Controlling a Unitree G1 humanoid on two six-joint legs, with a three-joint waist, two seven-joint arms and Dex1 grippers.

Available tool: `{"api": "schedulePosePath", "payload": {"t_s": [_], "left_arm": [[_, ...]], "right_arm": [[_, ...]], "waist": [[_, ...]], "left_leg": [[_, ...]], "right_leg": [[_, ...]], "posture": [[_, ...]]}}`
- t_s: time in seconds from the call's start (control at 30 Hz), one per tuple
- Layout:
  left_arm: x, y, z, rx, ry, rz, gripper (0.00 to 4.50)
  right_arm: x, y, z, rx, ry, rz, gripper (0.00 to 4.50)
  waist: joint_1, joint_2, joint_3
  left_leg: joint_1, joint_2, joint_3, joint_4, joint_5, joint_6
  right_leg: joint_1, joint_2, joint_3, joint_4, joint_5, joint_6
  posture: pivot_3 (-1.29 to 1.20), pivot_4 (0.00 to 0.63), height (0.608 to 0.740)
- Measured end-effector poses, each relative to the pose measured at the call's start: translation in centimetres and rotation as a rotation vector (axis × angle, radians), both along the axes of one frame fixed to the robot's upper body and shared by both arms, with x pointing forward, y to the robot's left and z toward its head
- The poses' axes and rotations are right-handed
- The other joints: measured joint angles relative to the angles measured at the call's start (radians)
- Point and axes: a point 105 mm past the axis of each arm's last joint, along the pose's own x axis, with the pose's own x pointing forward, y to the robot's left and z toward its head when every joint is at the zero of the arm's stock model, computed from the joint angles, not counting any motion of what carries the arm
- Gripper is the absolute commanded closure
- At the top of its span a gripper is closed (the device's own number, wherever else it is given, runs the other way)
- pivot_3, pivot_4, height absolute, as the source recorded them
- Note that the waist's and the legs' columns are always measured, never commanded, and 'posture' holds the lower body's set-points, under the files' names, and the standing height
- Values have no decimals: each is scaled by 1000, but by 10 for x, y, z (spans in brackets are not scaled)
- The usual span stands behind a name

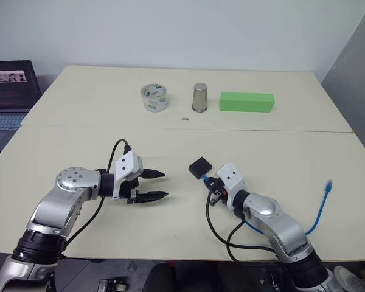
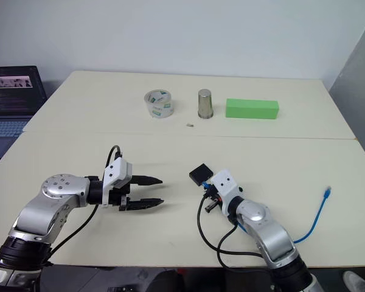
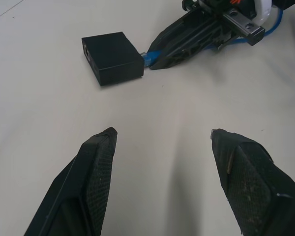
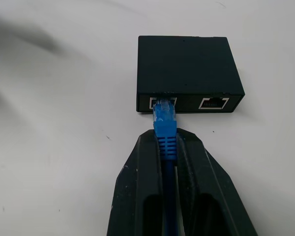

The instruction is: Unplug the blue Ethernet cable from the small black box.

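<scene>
The right gripper (image 4: pixel 168 147) is clamped on the blue Ethernet cable (image 4: pixel 164 129) just behind its plug, the stiff part, and the small black box (image 4: pixel 187 64) on the table looks light enough to drag along

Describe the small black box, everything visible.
The small black box is flat, squarish and matte, lying flat on the pale table. One side has two ports: the blue cable is plugged into one, the other is empty. The right gripper is shut on the cable just behind the plug, not touching the box.
</scene>
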Motion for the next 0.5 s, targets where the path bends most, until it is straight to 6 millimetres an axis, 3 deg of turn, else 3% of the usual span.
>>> {"api": "schedulePosePath", "payload": {"t_s": [0.13, 0.33, 0.5], "left_arm": [[7, -1, -1, -27, 53, 38, 1239], [11, -26, 15, -222, 231, 2, 1239], [11, -41, 25, -317, 311, -34, 1239]], "right_arm": [[1, -14, 10, -194, -176, 123, 4373], [3, -18, 47, -473, -590, 393, 4374], [-3, -12, 57, -541, -781, 554, 4375]], "waist": [[1, 0, 0], [-2, 0, 0], [-3, 0, 0]], "left_leg": [[0, -1, 0, 0, -2, 3], [0, 0, 1, 1, -1, 2], [0, 0, 1, 1, 0, 0]], "right_leg": [[0, 0, 0, 0, 0, 0], [-1, 0, 0, 0, 0, 0], [-1, 0, 1, 0, 0, 0]], "posture": [[0, 150, 740], [0, 150, 740], [0, 150, 740]]}}
